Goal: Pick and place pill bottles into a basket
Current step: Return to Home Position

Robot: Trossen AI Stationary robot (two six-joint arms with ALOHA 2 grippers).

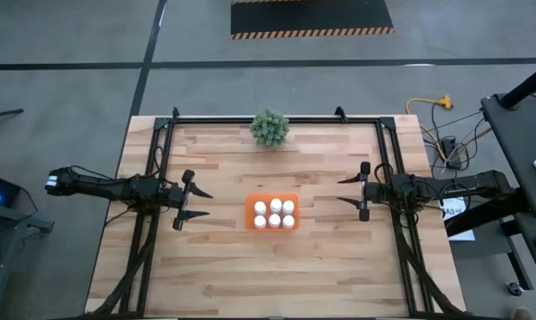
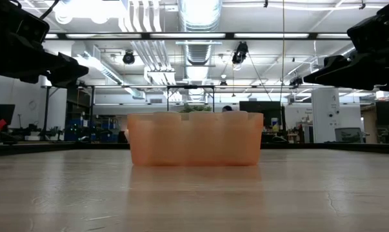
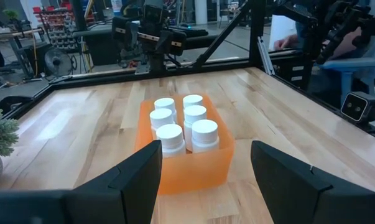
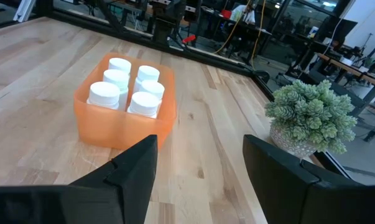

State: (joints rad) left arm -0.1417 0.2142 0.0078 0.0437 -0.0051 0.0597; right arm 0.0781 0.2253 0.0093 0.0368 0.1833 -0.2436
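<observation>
Six pill bottles (image 1: 275, 206) stand upright in the orange basket (image 1: 248, 214) on the worktop (image 1: 214, 267).
My left fingers (image 1: 204, 204) and right fingers (image 1: 340, 191) hang spread open on either side of it.

**Six bottles in the tray, a gripper on either side**

The tray (image 1: 248, 213) sits on the table (image 1: 214, 258) near its middle. All six bottles (image 1: 275, 220) stand upright inside it, packed close in two rows of three, with the rows running from left to right in the high view. The plant (image 1: 269, 128) stands at the far edge of the table, behind the tray and well apart from it. The left gripper (image 1: 205, 204) hangs above the table to the left of the tray, and the right gripper (image 1: 340, 190) to its right, a little nearer the plant's side. Both point inward at the tray and touch nothing
</observation>
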